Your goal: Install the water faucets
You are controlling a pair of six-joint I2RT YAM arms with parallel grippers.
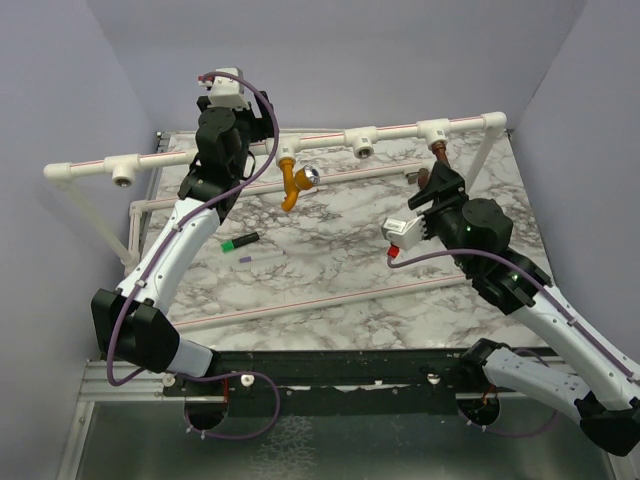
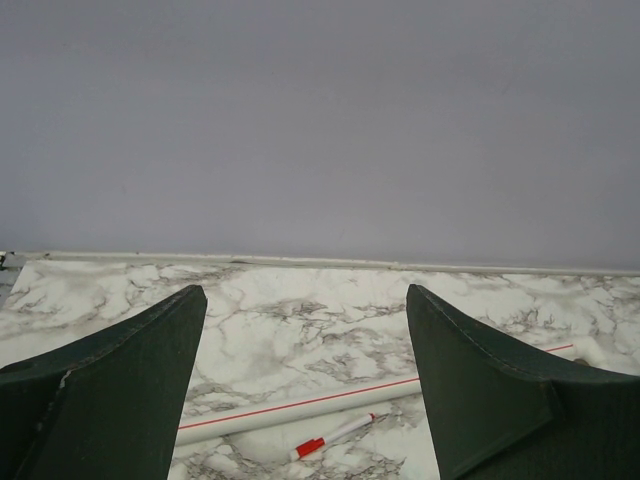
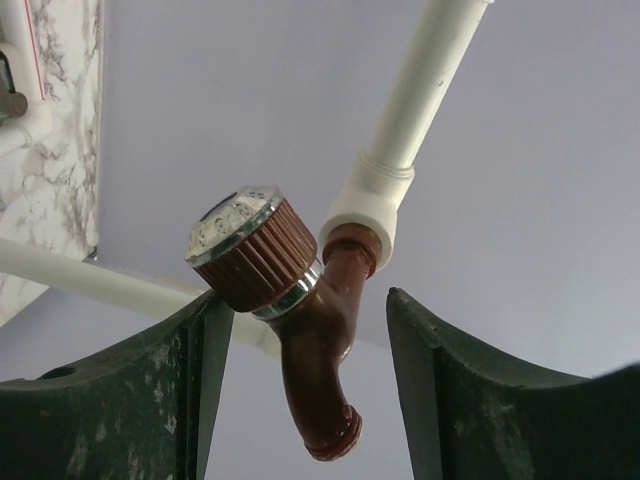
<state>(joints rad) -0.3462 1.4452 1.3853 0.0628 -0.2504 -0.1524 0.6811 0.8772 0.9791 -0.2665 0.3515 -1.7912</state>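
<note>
Orange-yellow plastic faucet (image 1: 291, 186) hangs under white pipe rail (image 1: 320, 140), left of centre. Dark reddish-brown plastic faucet (image 3: 318, 340) sits under the rail's right fitting. Green marker pen (image 1: 240, 241) lies on marble table (image 1: 330, 290), before and left of the first faucet.

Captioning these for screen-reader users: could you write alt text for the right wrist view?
A dark reddish-brown faucet with a ribbed knob hangs spout-down from a white pipe fitting, between the open fingers of the right gripper. A lilac wall fills the background, with marble tabletop at the upper left.

Left gripper (image 2: 305, 292), right gripper (image 3: 305, 298): jaws apart.
</note>
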